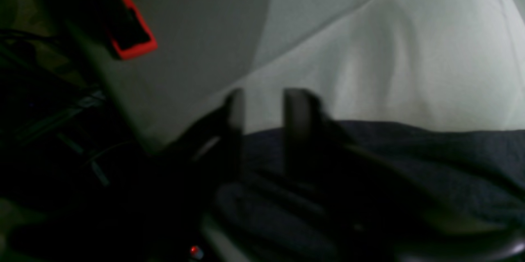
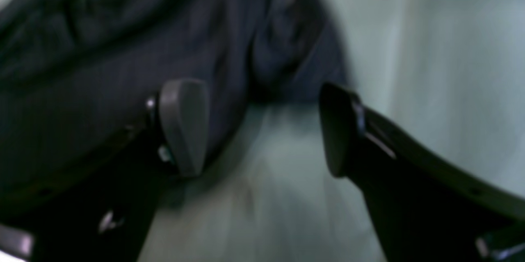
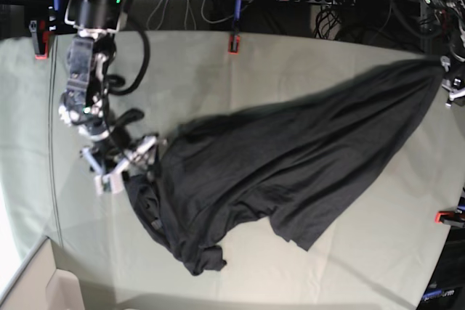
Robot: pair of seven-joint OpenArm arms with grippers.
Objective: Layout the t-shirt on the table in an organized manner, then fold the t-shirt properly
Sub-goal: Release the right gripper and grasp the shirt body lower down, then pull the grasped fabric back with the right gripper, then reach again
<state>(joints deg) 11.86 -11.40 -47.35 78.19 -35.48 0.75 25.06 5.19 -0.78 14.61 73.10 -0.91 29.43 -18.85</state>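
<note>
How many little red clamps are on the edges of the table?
3 show: one clamp at the far left corner, one clamp on the far edge's middle, one clamp on the right edge. More may hide outside the base view.

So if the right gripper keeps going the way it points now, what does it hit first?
Most likely the t-shirt. The right gripper has its jaws open over the table, one tip already over the bunched dark cloth, whose edge lies just ahead. Blur makes the height uncertain.
</note>
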